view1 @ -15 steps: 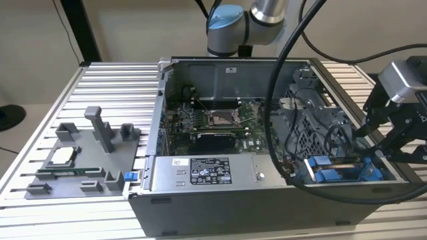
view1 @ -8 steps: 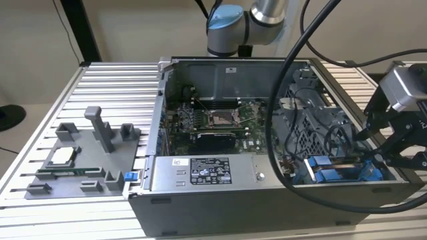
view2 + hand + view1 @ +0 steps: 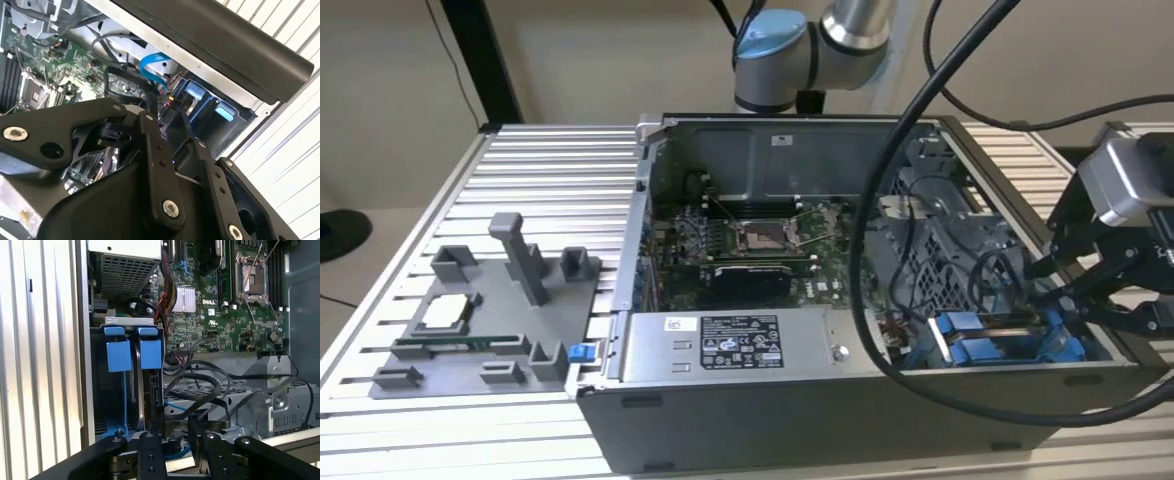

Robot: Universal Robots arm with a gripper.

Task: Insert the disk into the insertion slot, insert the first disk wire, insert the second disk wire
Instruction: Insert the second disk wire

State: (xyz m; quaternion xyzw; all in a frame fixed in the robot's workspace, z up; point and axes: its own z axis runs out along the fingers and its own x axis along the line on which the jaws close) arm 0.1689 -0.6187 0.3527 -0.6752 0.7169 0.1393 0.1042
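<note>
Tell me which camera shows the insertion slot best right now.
The first wrist view: the insertion slot faces it, blue rails plain. The exterior view shows it clear of cables; the second wrist view catches its blue tabs.

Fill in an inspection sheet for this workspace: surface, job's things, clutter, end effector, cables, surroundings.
Surface: ribbed metal table, carrying an open computer case.
Job's things: insertion slot with blue rails in the case corner; whether the disk is seated cannot be told.
Clutter: grey fixture tray on the exterior view's left.
End effector: end effector hangs by the slot corner.
Cables: black wires loop beside the slot; a thick black hose crosses the case.
Surroundings: beige wall.
</note>
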